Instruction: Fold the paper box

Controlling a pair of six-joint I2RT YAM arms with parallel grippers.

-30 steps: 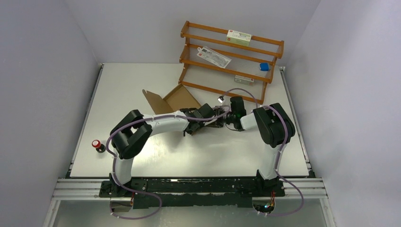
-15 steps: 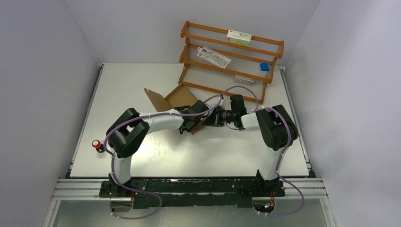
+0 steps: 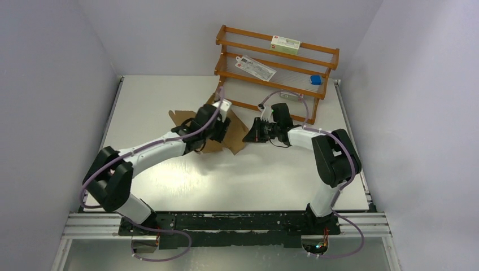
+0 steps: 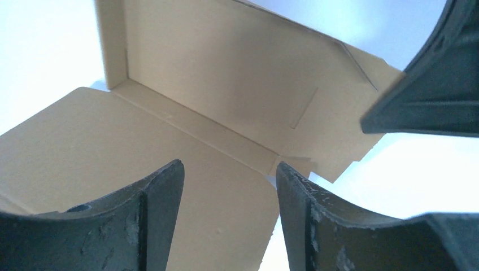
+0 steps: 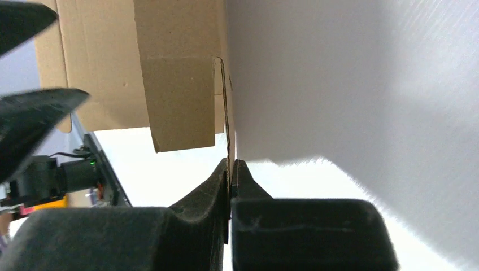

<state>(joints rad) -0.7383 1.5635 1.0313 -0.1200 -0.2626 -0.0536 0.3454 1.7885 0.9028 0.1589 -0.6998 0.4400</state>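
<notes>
My right gripper [image 5: 231, 169] is clamped on the paper box's [image 4: 214, 84] right edge, while my left gripper [image 4: 229, 176], jaws apart and empty, hangs just over its inner crease.

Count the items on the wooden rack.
4 on the rack: white-green carton on top shelf; white packet left and small blue object right on the middle shelf; pale flat item lowest. Others may be hidden.

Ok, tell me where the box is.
In the top view the box lies mid-table, just in front of the rack, under the left gripper; the right gripper pinches its right edge.
</notes>
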